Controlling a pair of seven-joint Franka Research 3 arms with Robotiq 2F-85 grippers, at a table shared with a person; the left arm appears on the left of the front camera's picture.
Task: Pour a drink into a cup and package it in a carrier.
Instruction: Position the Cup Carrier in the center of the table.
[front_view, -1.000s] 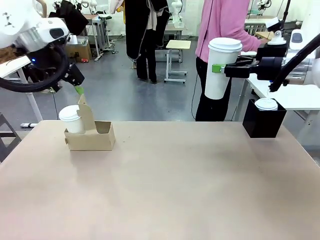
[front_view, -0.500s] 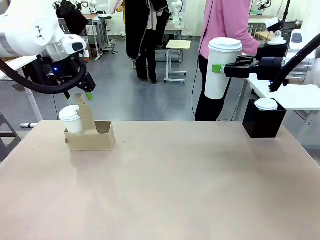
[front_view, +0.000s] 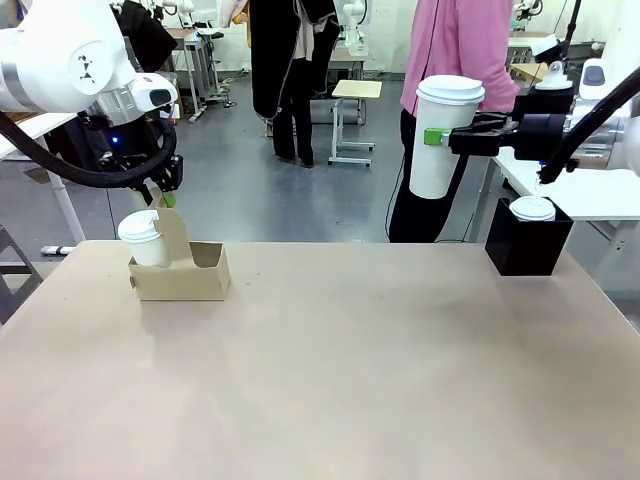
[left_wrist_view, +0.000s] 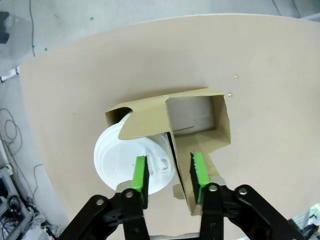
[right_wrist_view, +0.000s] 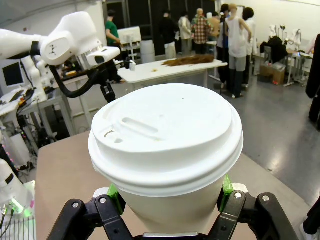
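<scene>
**Tan table with two things at its far edge**

The table (front_view: 350, 380) has a flat, matte tan top. Two things stand directly on it, well apart, both towards the far edge. On the robot's left is the brown cardboard carrier (front_view: 190, 275), upright, with a lidded white cup (front_view: 140, 232) seated in the slot left of its centre handle. At the far right corner stands a black square box (front_view: 525, 245), with a white lid (front_view: 533, 208) showing at its top.

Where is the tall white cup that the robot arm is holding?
In the front view the cup is up in the air on the right side, clamped in the right gripper. It is higher than the black box and to its left.
</scene>
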